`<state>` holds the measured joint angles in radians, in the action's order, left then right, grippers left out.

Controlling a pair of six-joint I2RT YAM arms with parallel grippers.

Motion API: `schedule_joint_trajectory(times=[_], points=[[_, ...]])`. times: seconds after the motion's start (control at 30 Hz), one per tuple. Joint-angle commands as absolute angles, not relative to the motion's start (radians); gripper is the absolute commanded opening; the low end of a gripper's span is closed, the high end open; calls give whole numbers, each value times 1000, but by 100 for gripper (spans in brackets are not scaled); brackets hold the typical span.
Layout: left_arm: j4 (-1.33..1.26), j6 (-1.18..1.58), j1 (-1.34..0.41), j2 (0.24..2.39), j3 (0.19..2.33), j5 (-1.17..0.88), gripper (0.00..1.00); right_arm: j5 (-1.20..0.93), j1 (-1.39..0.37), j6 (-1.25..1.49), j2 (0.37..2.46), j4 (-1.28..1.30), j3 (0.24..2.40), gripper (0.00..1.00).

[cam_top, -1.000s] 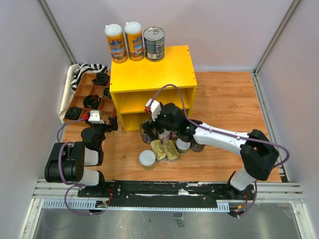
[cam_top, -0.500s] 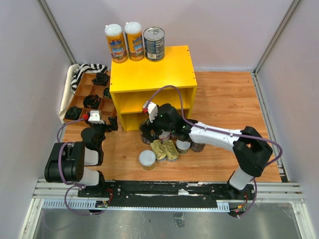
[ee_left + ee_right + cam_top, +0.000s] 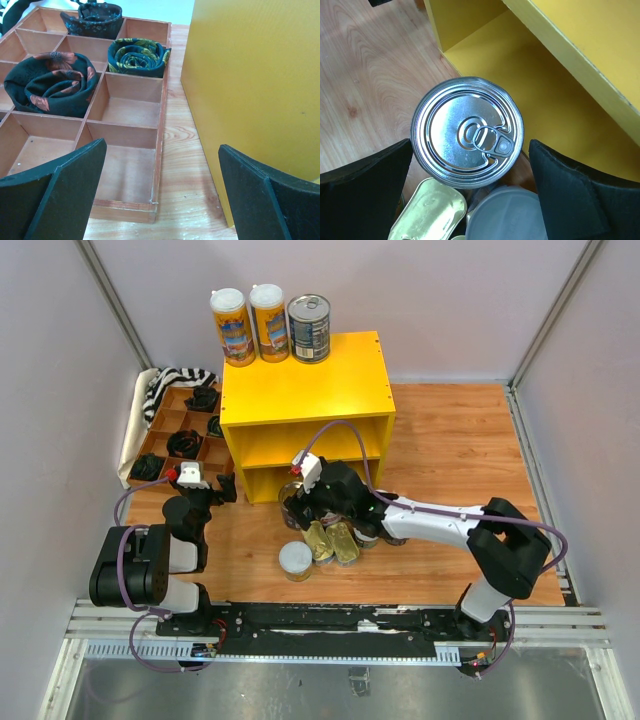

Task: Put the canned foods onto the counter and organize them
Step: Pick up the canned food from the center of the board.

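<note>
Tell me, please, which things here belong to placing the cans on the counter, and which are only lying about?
Job: yellow shelf unit; two tall white-lidded tins and a silver-topped can on top; pull-tab can under the open right gripper; flat gold-topped tins; short white-lidded can.
Lying about: divided wooden tray; rolled floral cloths in it; striped cloth.

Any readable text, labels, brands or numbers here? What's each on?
None legible in any view.
Left tall can, right tall can at the yellow counter back edge: label print too small.
Dark-labelled can beside them: blurred.
Silver can lid, right wrist view: pull tab, no print.
</note>
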<state>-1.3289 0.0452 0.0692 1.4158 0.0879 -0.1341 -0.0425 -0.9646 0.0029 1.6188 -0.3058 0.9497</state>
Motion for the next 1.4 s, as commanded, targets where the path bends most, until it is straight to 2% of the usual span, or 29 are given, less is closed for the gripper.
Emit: schedule_joint_trajectory(times=[0.0, 0.4, 1.03, 1.13, 1.3, 1.37], points=[[-1345, 33, 64, 1423, 99, -140, 100, -26, -977, 1, 1627, -317, 949, 99], [-1345, 33, 64, 1423, 99, -140, 100, -65, -1001, -16, 1702, -278, 1013, 99], [-1345, 32, 64, 1424, 99, -140, 100, -1, -1023, -33, 1765, -155, 1085, 98], [-1345, 32, 64, 1423, 99, -140, 100, 3, -1023, -33, 1761, -144, 1087, 84], [-1344, 32, 63, 1423, 100, -140, 100, -39, -1023, -40, 1741, -139, 1094, 41], [-1345, 32, 64, 1423, 99, -140, 100, -62, -1023, -40, 1731, -126, 1104, 20]])
